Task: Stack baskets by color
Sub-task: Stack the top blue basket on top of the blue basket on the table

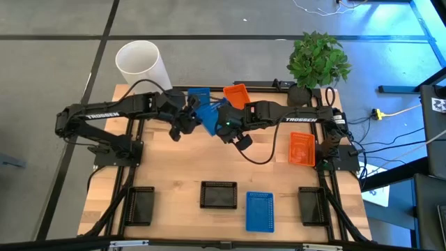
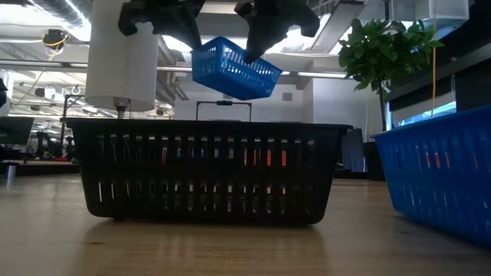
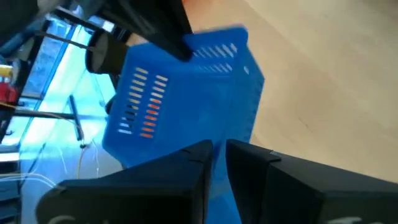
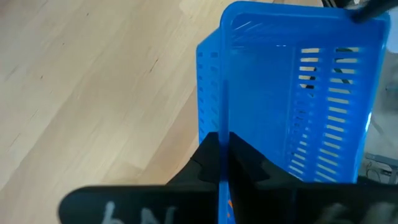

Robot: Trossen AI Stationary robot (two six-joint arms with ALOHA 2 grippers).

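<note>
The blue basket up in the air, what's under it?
Under the lifted blue basket is bare wooden table. Both grippers, left and right, pinch its walls. The arms hide some table.

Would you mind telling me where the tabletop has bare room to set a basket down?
Bare wood lies mid-table, between the arms and the front black basket, and left of centre. The back edge is crowded: blue basket, orange basket, held blue basket.

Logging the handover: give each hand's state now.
Left hand: closed on the raised blue basket.
Right hand: shut on the same basket's wall.
</note>
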